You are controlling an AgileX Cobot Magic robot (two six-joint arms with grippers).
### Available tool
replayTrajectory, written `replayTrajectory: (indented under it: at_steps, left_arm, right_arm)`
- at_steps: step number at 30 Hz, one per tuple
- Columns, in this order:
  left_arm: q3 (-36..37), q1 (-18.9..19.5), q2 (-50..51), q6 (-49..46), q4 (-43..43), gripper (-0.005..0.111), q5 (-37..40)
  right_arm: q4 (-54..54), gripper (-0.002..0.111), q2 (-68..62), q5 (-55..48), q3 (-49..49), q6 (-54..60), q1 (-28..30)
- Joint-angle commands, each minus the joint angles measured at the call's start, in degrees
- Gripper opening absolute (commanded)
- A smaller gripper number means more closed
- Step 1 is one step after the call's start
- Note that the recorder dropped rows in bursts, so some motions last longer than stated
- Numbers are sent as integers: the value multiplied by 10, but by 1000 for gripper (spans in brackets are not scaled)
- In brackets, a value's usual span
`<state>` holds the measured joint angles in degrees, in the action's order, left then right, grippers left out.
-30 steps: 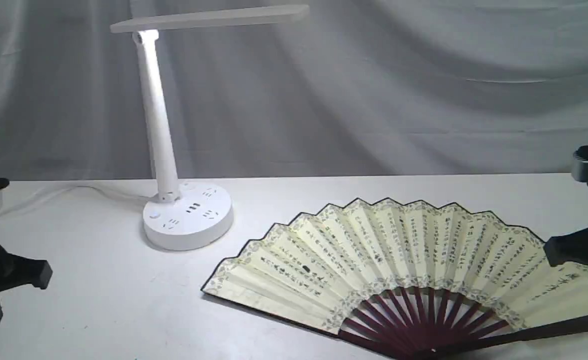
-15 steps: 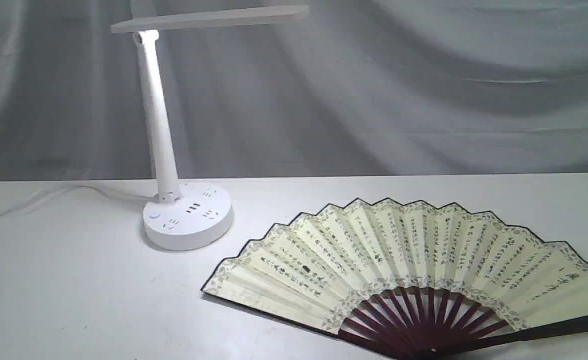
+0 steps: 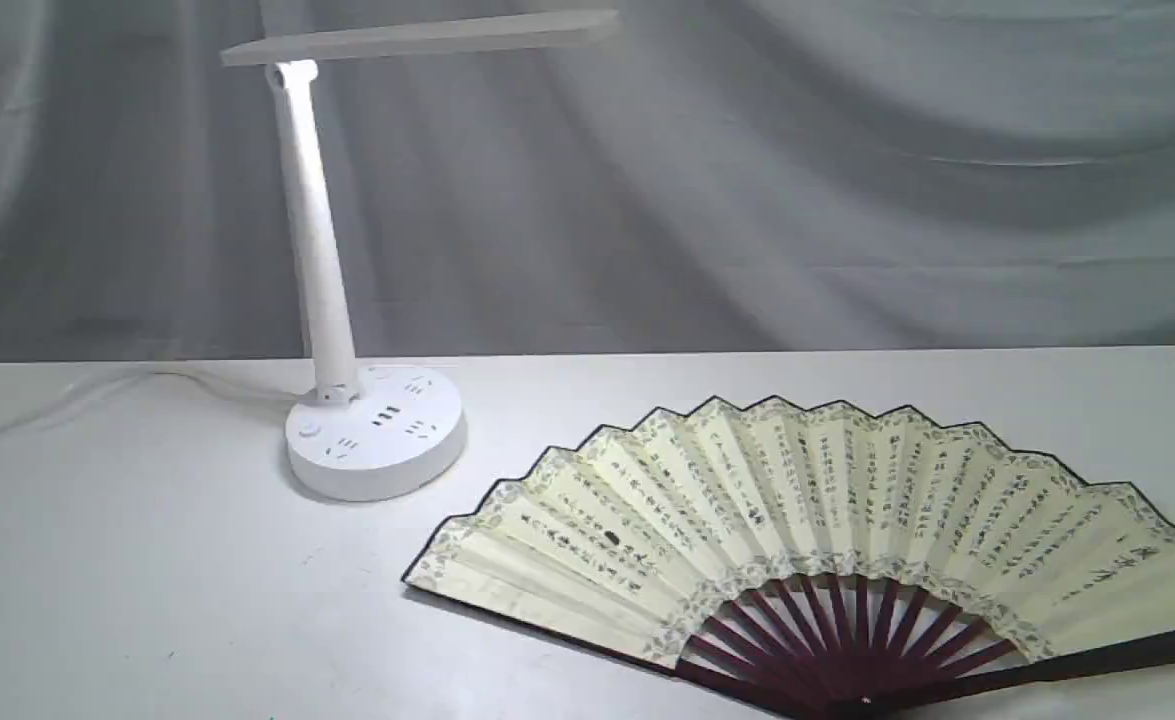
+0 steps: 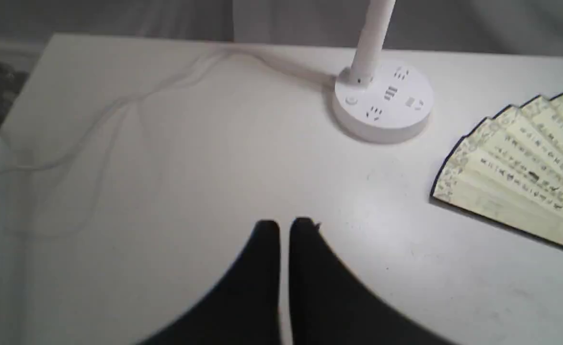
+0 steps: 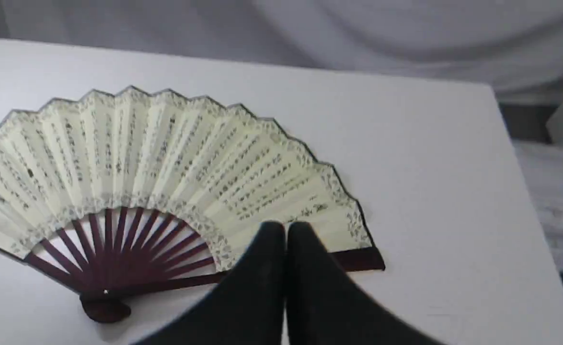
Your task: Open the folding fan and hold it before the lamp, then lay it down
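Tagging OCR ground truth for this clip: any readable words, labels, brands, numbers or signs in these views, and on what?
Nothing can be quoted as it reads.
folding fan: columns of small black calligraphy on the cream paper, too small and blurred to read in every view.
lamp: only socket slots and a round button on the base; no brand, label or number visible.
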<state>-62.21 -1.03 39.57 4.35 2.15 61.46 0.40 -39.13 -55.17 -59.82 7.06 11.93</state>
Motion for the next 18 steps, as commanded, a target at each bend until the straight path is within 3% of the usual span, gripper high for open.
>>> replayTrajectory:
  at_steps: [1, 11, 18]
  left_arm:
    - [0, 1, -83, -1, 0, 0, 38]
    - [0, 1, -285, -32, -4, 0, 85]
    - [0, 1, -366, -31, -4, 0, 85]
  right_arm:
    - [-10, 0, 74, -32, -3, 7, 1]
    - [-32, 0, 268, -89, -3, 2, 1]
    - [-28, 0, 364, -126, 0, 0, 1]
